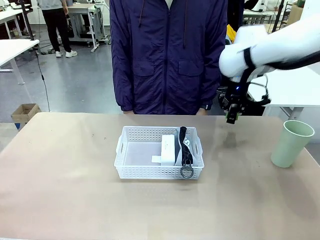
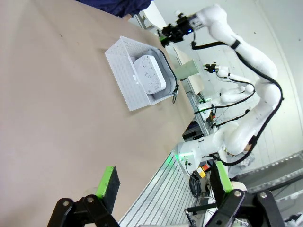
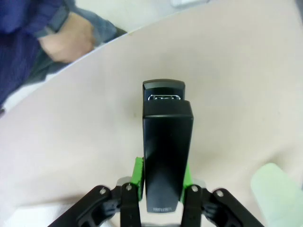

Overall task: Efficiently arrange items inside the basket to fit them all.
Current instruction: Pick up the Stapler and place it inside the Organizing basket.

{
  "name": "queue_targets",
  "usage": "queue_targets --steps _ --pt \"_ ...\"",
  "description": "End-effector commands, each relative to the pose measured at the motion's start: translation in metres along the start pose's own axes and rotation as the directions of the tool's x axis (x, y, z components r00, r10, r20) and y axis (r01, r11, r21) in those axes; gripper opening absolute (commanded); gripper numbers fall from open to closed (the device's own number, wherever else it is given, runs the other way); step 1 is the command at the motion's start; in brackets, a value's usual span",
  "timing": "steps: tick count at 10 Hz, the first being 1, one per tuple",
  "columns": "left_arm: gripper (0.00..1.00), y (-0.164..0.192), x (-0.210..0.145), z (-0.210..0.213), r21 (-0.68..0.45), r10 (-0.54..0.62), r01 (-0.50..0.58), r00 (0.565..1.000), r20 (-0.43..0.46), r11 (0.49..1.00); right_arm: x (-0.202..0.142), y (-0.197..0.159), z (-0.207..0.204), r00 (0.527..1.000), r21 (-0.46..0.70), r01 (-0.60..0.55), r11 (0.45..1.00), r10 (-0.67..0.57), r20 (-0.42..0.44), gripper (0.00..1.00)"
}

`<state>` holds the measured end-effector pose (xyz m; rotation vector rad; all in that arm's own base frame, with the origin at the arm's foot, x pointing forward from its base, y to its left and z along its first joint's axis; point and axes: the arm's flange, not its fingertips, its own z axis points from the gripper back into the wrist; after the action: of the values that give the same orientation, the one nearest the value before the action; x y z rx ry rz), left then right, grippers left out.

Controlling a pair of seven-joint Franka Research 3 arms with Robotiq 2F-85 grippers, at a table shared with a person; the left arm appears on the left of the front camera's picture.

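Step in hand, as I read it: stapler transfer. Right end effector point(image 1: 230, 119) is clamped on the slim black stapler point(image 3: 165, 156) between its green pads point(image 3: 138, 174). The grip is near one end and the rest of the body sticks out past the fingertips. It hangs above the worktop point(image 1: 65, 190) at about 2 o'clock from the basket point(image 1: 145, 171), not over it.

Left end effector point(image 2: 163, 178) is spread wide and empty, well apart from the basket.

Basket contents:
- The white box point(image 1: 168, 149) sits just right of centre. I can't tell whether it is flat or on edge.
- The grey pouch point(image 1: 184, 142) is squeezed between the box and the 3 o'clock wall, with its ring point(image 1: 186, 172) at the 6 o'clock wall.
- The 9 o'clock half is bare.

The pale green cup point(image 1: 291, 143) stands upright on the worktop at 3 o'clock from the basket, well apart.

Progress estimate: two items in, one in the grip, the cup to go.

Next move calls for:
- Travel toward 8 o'clock until over the bare bay.
- Turn the stapler's long axis to 12–6, parallel to the box.
- Lower it tight beside the box, then release.
- Leave the 9 o'clock end free for the cup.
- Clear the basket rim on the way down, and keep off the strap and ring.
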<state>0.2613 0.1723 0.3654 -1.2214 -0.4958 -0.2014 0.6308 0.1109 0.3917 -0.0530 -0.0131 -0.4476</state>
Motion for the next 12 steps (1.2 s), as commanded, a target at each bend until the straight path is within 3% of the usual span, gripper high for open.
queue_targets --steps 1,2,4,5,6,7,9,11,12 --pt "1.00 -0.004 0.000 0.001 -0.012 0.012 -0.012 1.000 0.008 1.000 -0.060 -0.037 0.049 0.977 -0.032 -0.208 0.978 0.210 0.047 0.00" --pt "1.00 -0.004 0.000 0.001 -0.012 0.012 -0.012 1.000 0.008 1.000 -0.087 -0.045 0.066 0.956 -0.018 -0.289 0.957 0.290 0.048 0.00" --pt "1.00 -0.004 0.000 0.001 -0.012 0.012 -0.012 1.000 0.008 1.000 -0.151 -0.063 0.090 0.867 -0.055 -0.488 0.871 0.491 0.084 0.00" --pt "1.00 -0.004 0.000 0.001 -0.012 0.012 -0.012 1.000 0.008 1.000 -0.178 -0.072 0.096 0.778 -0.089 -0.614 0.785 0.620 0.100 0.00" --pt "1.00 -0.004 0.000 0.001 -0.012 0.012 -0.012 1.000 0.008 1.000 -0.196 -0.083 0.098 0.612 -0.058 -0.784 0.619 0.785 0.098 0.00" --pt "1.00 -0.004 0.000 0.001 -0.012 0.012 -0.012 1.000 0.008 1.000 -0.206 -0.093 0.097 0.417 -0.024 -0.906 0.422 0.902 0.107 0.00" --pt "1.00 -0.004 0.000 0.001 -0.012 0.012 -0.012 1.000 0.008 1.000 -0.211 -0.115 0.089 0.068 0.062 -0.996 0.061 0.989 0.129 0.00" --pt "1.00 -0.004 0.000 0.001 -0.012 0.012 -0.012 1.000 0.008 1.000 -0.202 -0.128 0.088 -0.127 0.127 -0.982 -0.143 0.984 0.126 0.00" --pt "1.00 -0.004 0.000 0.001 -0.012 0.012 -0.012 1.000 0.008 1.000 -0.197 -0.131 0.086 -0.198 0.140 -0.966 -0.218 0.969 0.146 0.00"
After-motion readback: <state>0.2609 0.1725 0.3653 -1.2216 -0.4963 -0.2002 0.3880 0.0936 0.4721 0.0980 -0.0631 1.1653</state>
